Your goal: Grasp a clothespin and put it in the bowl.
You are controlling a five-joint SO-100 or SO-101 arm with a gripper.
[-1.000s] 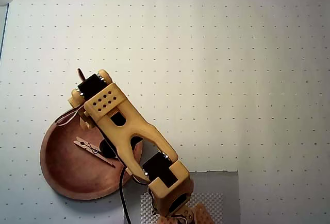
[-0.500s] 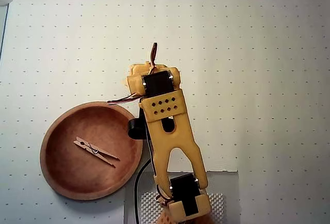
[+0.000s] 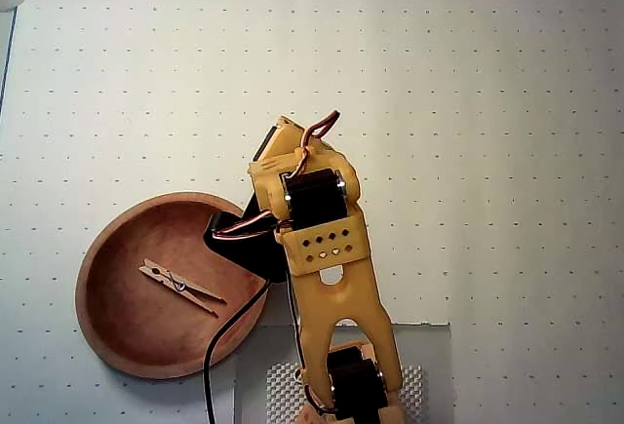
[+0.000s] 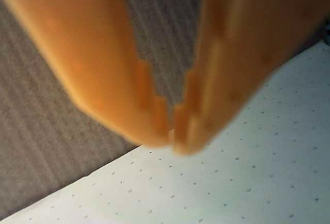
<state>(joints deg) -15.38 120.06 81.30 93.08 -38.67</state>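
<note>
White dotted paper covers the desk point(image 3: 468, 102) you are working on, seen from overhead; a grey mat point(image 3: 429, 346) lies at the lower edge beneath the arm's base. Your yellow arm point(image 3: 327, 278) rises from that base and runs up the middle of the overhead view, folded over itself, with a black motor block and looped wires at its upper end. A black cable point(image 3: 219, 366) trails from the arm down to the bottom edge.

Note the bowl point(image 3: 107, 331), reddish-brown and round, at lower left of the overhead view, its right rim partly covered by a dark part of the arm. Inside it lies the clothespin point(image 3: 180, 287), flat on the bowl's floor, set diagonally from upper left to lower right, at the bowl's centre and clear of the arm.

Your wrist view shows the jaws point(image 4: 174, 131) blurred and very close: two orange fingers point(image 4: 98, 64) converge to a point where their tips meet, clenched with nothing between them. Behind them a brownish-grey, streaked surface fills the upper left, and the dotted paper point(image 4: 258, 183) fills the lower right. At the top left corner of the overhead view, a pale object is cut off by the frame and cannot be identified.
</note>
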